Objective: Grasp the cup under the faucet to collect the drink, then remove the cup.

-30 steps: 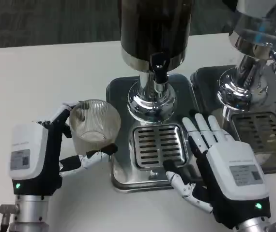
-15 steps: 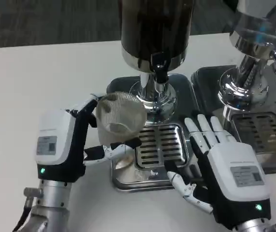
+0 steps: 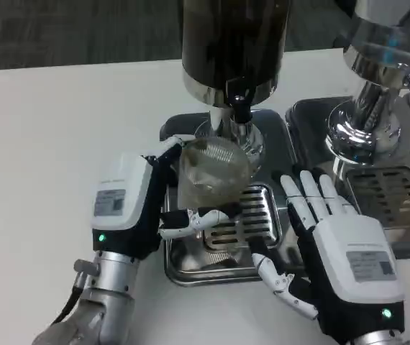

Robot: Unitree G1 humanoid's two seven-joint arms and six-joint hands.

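White table (image 3: pixel 61 129) meets grey carpet (image 3: pixel 68 29) behind.

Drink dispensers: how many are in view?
2. One dispenser stands at centre, above the cup that the left hand holds; a second dispenser stands at right, cropped.

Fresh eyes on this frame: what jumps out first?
The left hand holds a ribbed clear cup over the drip grate, right below the black faucet of the dark drink dispenser. The right hand hovers at the tray's right edge, fingers spread.
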